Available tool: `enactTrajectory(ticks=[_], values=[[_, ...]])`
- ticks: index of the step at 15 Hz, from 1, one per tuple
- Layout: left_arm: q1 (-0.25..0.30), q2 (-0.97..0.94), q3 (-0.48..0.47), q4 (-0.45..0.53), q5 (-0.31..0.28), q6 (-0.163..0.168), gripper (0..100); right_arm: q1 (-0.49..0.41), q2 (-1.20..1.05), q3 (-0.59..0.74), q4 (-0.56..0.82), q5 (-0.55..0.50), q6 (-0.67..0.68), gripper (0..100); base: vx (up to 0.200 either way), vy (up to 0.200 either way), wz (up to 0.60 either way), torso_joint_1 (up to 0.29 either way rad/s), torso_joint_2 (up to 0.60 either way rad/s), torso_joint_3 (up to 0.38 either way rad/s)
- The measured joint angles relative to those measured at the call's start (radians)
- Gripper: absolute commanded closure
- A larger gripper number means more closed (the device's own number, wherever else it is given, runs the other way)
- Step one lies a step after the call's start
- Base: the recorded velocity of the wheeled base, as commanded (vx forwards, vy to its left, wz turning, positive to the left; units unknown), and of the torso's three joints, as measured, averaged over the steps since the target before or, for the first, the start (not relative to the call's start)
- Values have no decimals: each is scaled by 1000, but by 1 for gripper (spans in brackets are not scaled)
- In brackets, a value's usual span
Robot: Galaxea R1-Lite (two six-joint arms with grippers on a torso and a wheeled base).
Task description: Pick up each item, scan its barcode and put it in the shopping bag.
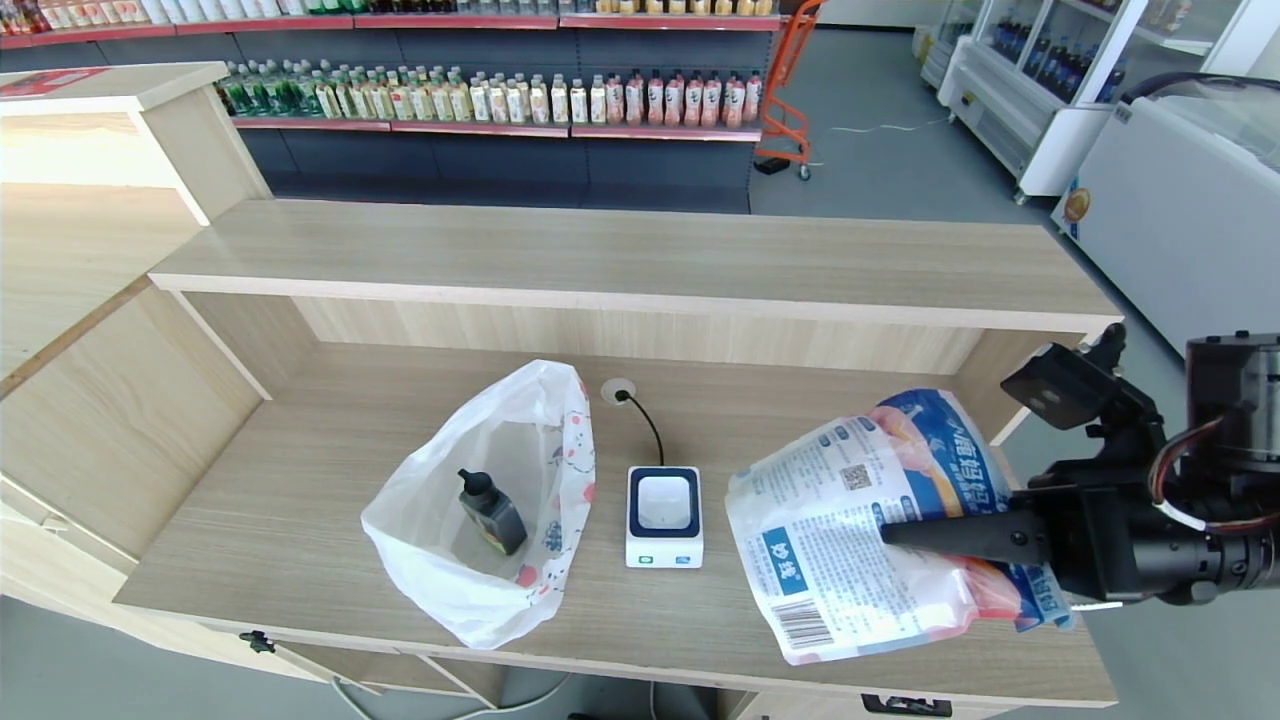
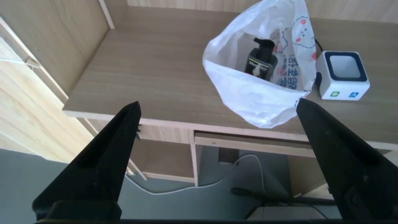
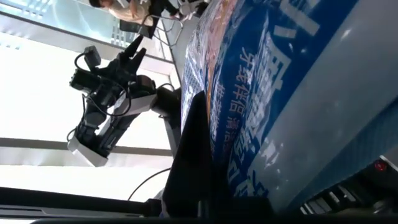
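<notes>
Hanging out beyond the near edge of the desk (image 1: 300, 520), the left claw (image 2: 217, 104) has its two dark fingers (image 2: 106, 168) spread wide with nothing between them. On the desk's left half sits the white shopping bag (image 1: 480, 520), its mouth open upward. A dark bottle (image 1: 492, 512) with a black pump top lies tilted inside it. Just beside the bag, towards the right, the small white scanner (image 1: 664, 515) stands with its dark-framed window facing up, and a black cable (image 1: 645, 420) runs from it to a hole at the back of the desk. Right of the scanner, over the right end of the desk, a large white-and-blue pouch (image 1: 870, 530) is held with its printed back up and its barcode (image 1: 803, 622) at the near corner. The right claw (image 1: 900, 535) is clamped onto this pouch from the right, one finger (image 3: 193, 162) lying across its upper face.
</notes>
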Motion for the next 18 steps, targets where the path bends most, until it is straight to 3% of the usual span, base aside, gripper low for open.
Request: enactTrajectory(ticks=[18], values=[[0,0,0,0,0,0,0,32,67,6,-6,0,-4,100,0,0,0,0,0,0]])
